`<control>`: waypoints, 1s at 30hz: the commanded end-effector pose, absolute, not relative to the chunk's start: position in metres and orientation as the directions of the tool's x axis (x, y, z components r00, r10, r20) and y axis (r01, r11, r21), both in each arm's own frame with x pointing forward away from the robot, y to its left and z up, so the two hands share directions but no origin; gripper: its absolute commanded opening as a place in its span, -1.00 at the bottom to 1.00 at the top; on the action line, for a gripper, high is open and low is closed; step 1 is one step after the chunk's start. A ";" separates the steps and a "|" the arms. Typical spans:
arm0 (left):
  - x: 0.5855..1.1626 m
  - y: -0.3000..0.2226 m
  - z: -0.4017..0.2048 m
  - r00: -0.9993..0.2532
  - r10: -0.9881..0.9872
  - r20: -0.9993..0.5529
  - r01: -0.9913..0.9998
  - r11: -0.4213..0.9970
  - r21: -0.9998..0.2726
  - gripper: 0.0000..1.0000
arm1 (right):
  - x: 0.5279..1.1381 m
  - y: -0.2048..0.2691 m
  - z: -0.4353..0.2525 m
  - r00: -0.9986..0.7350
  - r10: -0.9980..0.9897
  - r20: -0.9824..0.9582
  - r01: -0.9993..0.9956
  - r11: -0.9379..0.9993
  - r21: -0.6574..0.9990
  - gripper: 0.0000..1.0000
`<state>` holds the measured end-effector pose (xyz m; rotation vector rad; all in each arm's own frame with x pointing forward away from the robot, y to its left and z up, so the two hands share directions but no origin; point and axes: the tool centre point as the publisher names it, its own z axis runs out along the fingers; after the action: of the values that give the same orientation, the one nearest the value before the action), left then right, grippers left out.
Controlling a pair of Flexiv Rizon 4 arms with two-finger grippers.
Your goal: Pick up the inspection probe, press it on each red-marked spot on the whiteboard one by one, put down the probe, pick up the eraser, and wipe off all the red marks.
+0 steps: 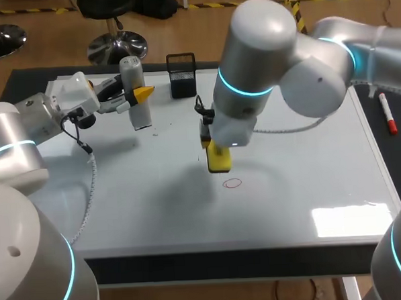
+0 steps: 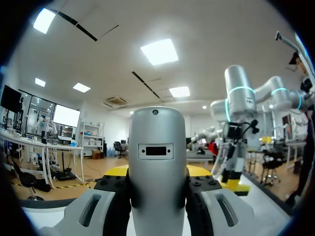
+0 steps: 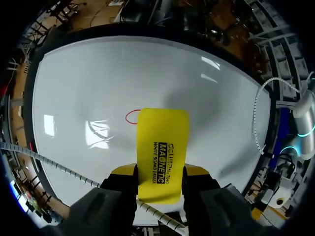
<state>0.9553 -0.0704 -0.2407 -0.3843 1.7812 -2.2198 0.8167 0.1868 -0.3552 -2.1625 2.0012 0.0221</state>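
Whiteboard [image 1: 157, 213] covers most of the bench [image 1: 397, 154], and the one red mark [image 1: 232, 183] in view, a small hand-drawn ring, lies near its middle. Just beyond the ring hangs the yellow eraser [image 1: 219, 159], clamped at its upper end by the right gripper [image 3: 160, 173], one yellow tip on each long side. In the right wrist view the eraser's free end overlaps the ring's edge. Whether its wiping face touches the board cannot be told.

Wiping looks to be the step in hand, and doing it well probably means setting the eraser flat on the board before any stroke. The stroke should then run toward the near edge and across the whole ring, not just over one side of it. Because the grip sits at one end, the free end could tilt or chatter, so light, even pressure and a straight, slow pass would suit. A second pass may be needed if a faint arc is left.

Farther back on the left, the left gripper [image 2: 157, 172] is closed around the grey inspection probe [image 1: 135, 93], holding it upright above the board's far corner and well apart from the eraser. The probe has not been put down, so that arm is best kept out of the stroke's path. A black holder [image 1: 182, 75] stands at the far edge, and a red marker [image 1: 387, 121] lies on the bench to the right.
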 end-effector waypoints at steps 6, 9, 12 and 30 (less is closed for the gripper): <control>0.955 -0.071 -0.240 -0.928 -0.372 0.037 0.045 -0.209 -0.977 -1.00 | 0.793 0.181 -0.362 0.059 -0.989 -0.136 -0.994 -0.045 -0.105 -1.00; 0.955 -0.071 -0.240 -0.928 -0.372 0.037 0.045 -0.209 -0.977 -1.00 | 0.787 0.181 -0.367 0.057 -0.989 -0.139 -0.995 -0.045 -0.086 -1.00; 0.955 -0.071 -0.240 -0.928 -0.372 0.037 0.045 -0.209 -0.977 -1.00 | 0.781 0.183 -0.372 0.066 -0.988 -0.141 -0.996 -0.058 -0.062 -1.00; 0.955 -0.071 -0.240 -0.928 -0.372 0.037 0.045 -0.209 -0.977 -1.00 | 0.781 0.184 -0.370 0.081 -0.983 -0.163 -0.996 -0.075 -0.043 -1.00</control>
<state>0.9553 -0.0704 -0.2407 -0.3843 1.7812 -2.2197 0.7814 0.1853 -0.3708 -2.1969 2.0355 0.1413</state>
